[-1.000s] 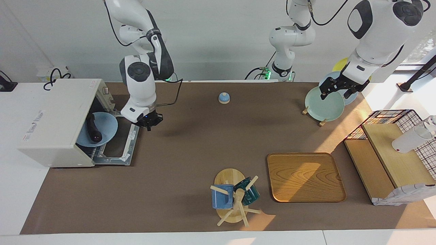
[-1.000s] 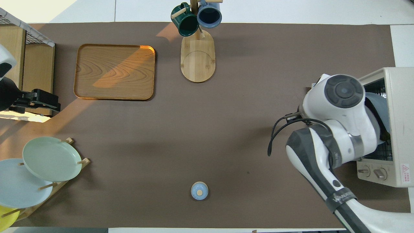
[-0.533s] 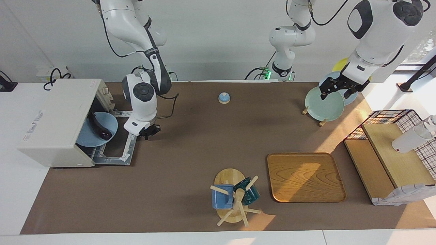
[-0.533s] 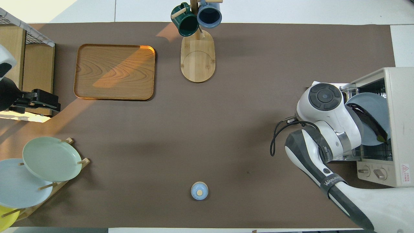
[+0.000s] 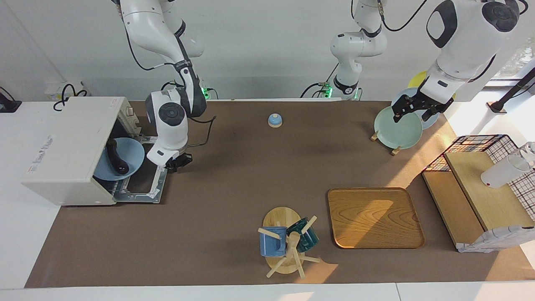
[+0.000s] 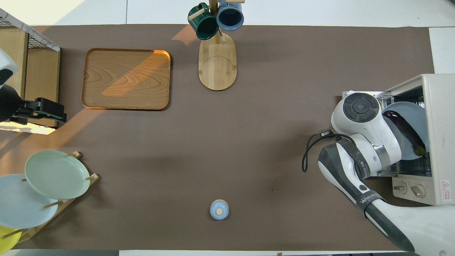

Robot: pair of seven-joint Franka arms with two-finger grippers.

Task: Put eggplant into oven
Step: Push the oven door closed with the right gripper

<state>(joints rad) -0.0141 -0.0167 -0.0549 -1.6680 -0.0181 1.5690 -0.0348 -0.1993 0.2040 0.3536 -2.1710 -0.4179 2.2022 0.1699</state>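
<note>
The cream-white toaster oven (image 5: 69, 148) stands at the right arm's end of the tabletop (image 5: 234, 175), its door (image 5: 144, 184) folded down flat in front of it. A pale blue plate (image 5: 125, 156) sits half inside the opening, and the dark purple eggplant (image 5: 115, 155) lies across that plate, touched by neither gripper; in the overhead view it (image 6: 405, 132) runs along the plate (image 6: 414, 117) with its stem end toward the robots.

The right arm comes down from its base, bends at the elbow and points its wrist steeply downward. The right gripper (image 5: 177, 161) hangs over the outer edge of the lowered door, just beside the plate. Its jaws hold nothing; how far apart they stand cannot be told.

The left arm waits at the other end, forearm angled down, with the left gripper (image 5: 413, 109) high up beside the wooden shelf. Its jaws are spread apart and empty.
</note>
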